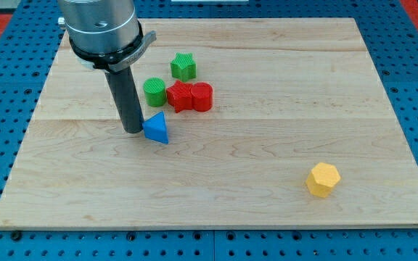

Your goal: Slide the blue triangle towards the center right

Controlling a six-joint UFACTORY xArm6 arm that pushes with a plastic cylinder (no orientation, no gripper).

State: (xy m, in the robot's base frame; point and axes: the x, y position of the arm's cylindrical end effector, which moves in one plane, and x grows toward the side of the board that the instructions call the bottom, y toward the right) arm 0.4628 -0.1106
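The blue triangle (156,128) lies on the wooden board (267,87), left of the middle. My tip (133,130) stands right at the triangle's left side, touching it or nearly so. The dark rod rises from there to the grey arm end at the view's top left. The board's centre right lies far to the right of the triangle.
A green cylinder (154,92) sits just above the triangle, with a red block (190,96) beside it on the right. A green star-shaped block (183,67) lies above those. A yellow hexagon (322,180) sits at the lower right. A blue pegboard surrounds the board.
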